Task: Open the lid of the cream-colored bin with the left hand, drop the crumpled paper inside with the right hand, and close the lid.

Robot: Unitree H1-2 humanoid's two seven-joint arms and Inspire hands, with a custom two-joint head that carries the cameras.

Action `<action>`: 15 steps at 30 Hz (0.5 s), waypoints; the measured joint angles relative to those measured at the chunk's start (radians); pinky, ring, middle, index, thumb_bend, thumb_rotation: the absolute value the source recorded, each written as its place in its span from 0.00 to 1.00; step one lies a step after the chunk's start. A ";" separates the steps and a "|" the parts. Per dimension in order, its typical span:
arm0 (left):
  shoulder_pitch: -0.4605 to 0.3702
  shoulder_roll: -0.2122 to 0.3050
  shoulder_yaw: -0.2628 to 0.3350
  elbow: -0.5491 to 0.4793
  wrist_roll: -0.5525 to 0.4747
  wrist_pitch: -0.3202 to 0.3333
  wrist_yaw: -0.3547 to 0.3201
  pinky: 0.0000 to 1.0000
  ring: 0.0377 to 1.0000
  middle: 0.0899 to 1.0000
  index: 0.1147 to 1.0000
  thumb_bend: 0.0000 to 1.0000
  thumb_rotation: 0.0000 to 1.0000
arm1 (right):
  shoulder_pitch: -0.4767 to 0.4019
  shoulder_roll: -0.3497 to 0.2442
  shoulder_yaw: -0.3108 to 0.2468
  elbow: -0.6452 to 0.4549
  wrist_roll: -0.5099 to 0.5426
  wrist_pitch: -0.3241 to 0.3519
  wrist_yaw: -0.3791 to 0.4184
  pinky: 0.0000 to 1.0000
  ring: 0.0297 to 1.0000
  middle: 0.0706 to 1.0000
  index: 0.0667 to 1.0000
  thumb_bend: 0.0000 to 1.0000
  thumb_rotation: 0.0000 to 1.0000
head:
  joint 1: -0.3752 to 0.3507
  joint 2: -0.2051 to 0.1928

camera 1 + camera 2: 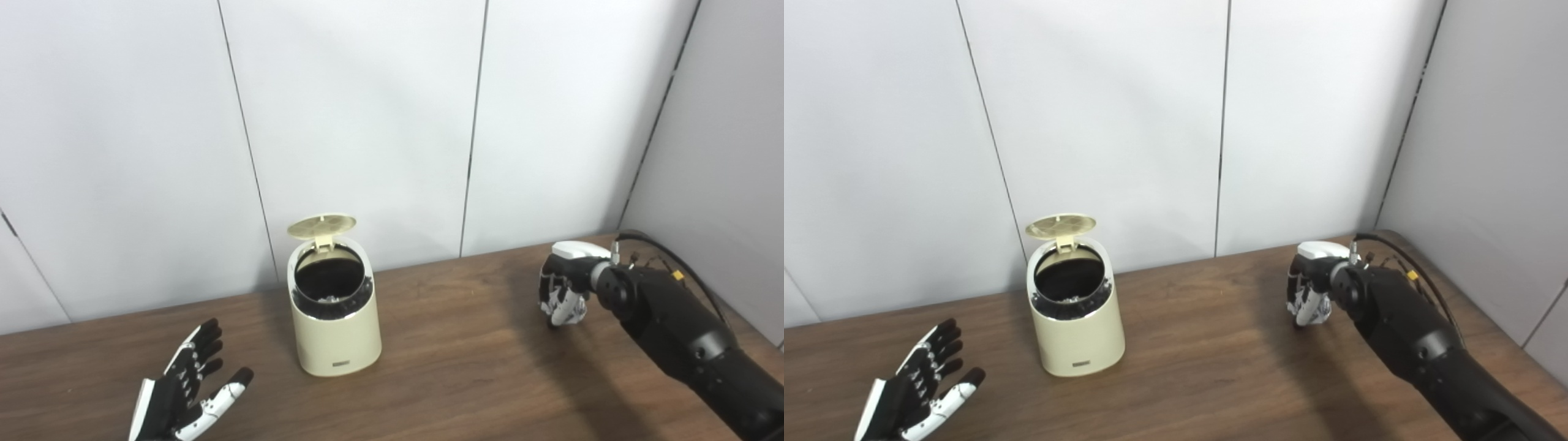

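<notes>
Lid (322,225) up on bin (335,331). Left hand (184,392) spread, empty. Right hand (562,295) curled; paper unconfirmed. Drop, closing outstanding.

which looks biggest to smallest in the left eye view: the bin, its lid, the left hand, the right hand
1. bin, clearly the largest.
2. left hand, open and spread, though it sits nearer the camera, which inflates it.
3. right hand, curled.
4. lid, seen nearly edge-on.

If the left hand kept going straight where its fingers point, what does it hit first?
Probably nothing on the table: the left hand points up and away, passing left of the bin, toward the wall. Depth is unclear.
</notes>
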 measured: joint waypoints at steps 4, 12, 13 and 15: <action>0.000 0.000 -0.001 0.000 0.000 0.000 0.000 0.85 0.88 0.89 0.92 0.69 0.27 | 0.012 0.007 -0.021 -0.024 0.011 -0.020 -0.047 0.36 0.36 0.46 0.50 0.51 0.00 | 0.003 0.000; 0.001 -0.001 -0.003 0.000 0.004 0.000 0.001 0.85 0.88 0.88 0.91 0.69 0.25 | 0.030 0.005 -0.065 -0.117 0.051 -0.077 -0.078 0.32 0.40 0.48 0.47 0.50 0.00 | 0.020 -0.003; 0.001 -0.001 -0.004 0.000 0.004 0.000 0.001 0.86 0.88 0.89 0.91 0.69 0.25 | 0.031 0.004 -0.071 -0.145 0.059 -0.080 -0.078 0.32 0.39 0.47 0.47 0.50 0.00 | 0.020 -0.003; 0.001 -0.002 -0.005 0.000 0.004 0.000 0.001 0.85 0.88 0.89 0.91 0.69 0.24 | 0.031 0.001 -0.080 -0.217 0.064 -0.083 -0.068 0.33 0.39 0.46 0.47 0.50 0.00 | 0.025 -0.003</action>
